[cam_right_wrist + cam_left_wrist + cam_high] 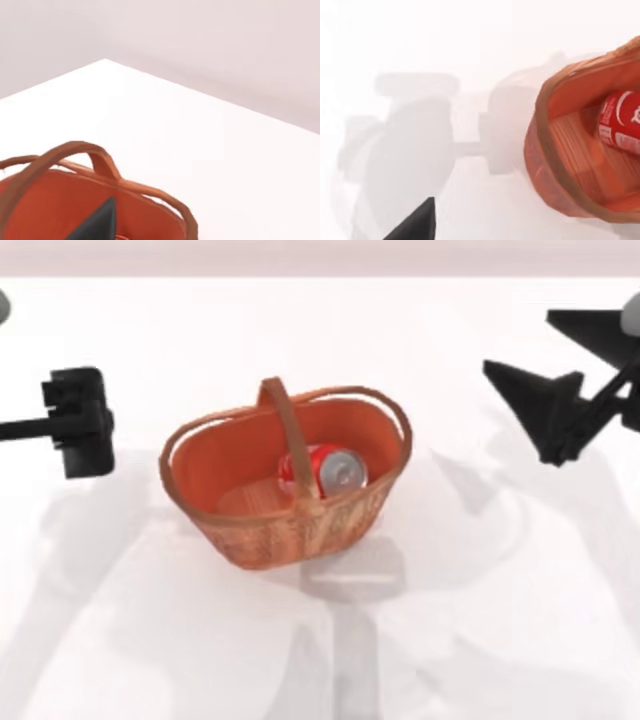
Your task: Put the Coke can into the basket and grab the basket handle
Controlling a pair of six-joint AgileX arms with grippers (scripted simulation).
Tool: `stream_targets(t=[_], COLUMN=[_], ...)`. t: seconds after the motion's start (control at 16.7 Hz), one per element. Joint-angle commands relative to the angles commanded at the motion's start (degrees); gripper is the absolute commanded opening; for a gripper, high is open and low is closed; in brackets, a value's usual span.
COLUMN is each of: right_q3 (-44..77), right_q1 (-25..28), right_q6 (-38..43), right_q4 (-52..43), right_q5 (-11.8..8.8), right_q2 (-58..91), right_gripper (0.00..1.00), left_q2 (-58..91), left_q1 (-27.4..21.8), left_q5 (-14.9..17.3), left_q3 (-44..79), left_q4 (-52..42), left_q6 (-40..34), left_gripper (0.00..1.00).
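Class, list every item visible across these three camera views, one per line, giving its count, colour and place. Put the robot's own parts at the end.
basket: one, orange-red woven wicker with a brown rim, near the middle of the table.
basket handle: one, brown-orange arch, spanning the basket from rim to rim.
Coke can: one, red with white script and a silver top, lying on its side on the basket floor, under the handle.
table: one, white, carrying the basket.
left gripper: one, black, at the table's left, apart from the basket.
right gripper: one, black, at the table's upper right, apart from the basket, fingers spread and holding nothing.
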Motion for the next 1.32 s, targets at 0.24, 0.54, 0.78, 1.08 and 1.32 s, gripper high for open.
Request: stream_targets(t=[0.24, 0.54, 0.78, 1.08, 1.32], right_q3=[-11.8, -24.3, -31.7, -36.2, -36.5], right_q1=[-3.2, -6.5, -8.4, -9.7, -9.8], right_q6=[-0.5, -0.9, -1.2, -1.3, -1.3], right_q4=[-10.1, -21.7, -29.0, -33.9, -34.3], right_q5=[10.9, 23.3, 31.1, 36.4, 36.7], right_q2=[-22.9, -50.4, -68.2, -79.3, -80.1], right_gripper=[1.00, 1.00, 1.00, 1.00, 1.00], left_q2=[20.7, 45.9, 63.2, 75.8, 76.7], left_q1=[-5.6, -11.4, -14.6, -16.6, -16.7], left_q5=[-0.3, -0.9, -1.3, -1.5, -1.6], left_q3=[24.2, 51.7, 68.1, 78.8, 79.5], left_q4=[-13.8, -29.9, -40.7, -48.6, -49.1], left_q6=[-8.5, -19.8, -27.9, -34.1, -34.6], left_gripper=[1.00, 1.00, 1.00, 1.00, 1.00])
